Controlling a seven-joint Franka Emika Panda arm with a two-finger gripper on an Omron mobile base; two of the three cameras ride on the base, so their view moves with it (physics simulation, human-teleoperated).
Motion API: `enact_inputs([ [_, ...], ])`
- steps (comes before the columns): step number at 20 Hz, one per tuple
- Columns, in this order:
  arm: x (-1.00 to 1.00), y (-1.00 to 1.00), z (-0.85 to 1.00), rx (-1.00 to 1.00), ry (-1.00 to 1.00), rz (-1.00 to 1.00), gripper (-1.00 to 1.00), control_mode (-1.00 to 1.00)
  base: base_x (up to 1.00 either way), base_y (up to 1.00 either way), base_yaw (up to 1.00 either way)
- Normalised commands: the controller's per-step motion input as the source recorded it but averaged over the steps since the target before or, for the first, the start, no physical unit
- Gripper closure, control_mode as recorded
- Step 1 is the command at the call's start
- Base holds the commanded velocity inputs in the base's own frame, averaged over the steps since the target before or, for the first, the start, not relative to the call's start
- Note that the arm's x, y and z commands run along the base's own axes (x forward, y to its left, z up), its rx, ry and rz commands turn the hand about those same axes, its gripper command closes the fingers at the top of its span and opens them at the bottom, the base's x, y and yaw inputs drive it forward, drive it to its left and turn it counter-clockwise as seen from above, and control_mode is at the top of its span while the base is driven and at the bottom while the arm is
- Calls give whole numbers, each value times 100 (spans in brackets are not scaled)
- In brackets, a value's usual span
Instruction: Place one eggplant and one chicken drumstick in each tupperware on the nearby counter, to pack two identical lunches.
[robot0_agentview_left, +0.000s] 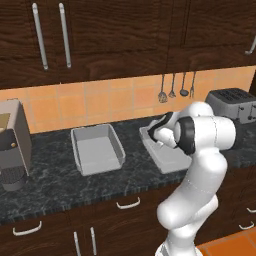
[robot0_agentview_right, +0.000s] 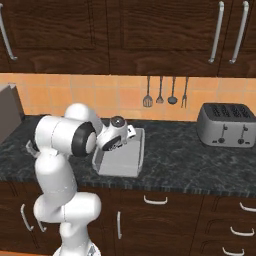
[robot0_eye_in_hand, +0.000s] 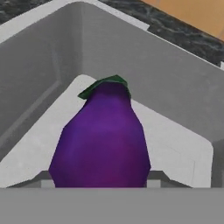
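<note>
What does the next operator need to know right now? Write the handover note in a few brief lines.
End effector: shut on the eggplant, holding it low inside the right tupperware, not yet released.
Left tupperware sits empty on the counter, between the coffee machine and the right one.
Done: first eggplant brought into a container.
Left: release it, second eggplant, both drumsticks; I can't see those from here.

The white arm (robot0_agentview_left: 200, 165) is bending at its elbow and reaching forward and down, its gripper (robot0_eye_in_hand: 99, 181) clamping an eggplant (robot0_eye_in_hand: 101, 140) between its fingertips.
</note>
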Motion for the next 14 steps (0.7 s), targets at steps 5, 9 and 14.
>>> enact_inputs([
  [5, 5, 0, -2, 0, -2, 0, -100, -100, 0, 0, 0],
  [9, -57, 0, 100, 0, -13, 0, -100, -100, 0, 0, 0],
  [14, -47, 0, 100, 0, -4, -2, -100, -100, 0, 0, 0],
])
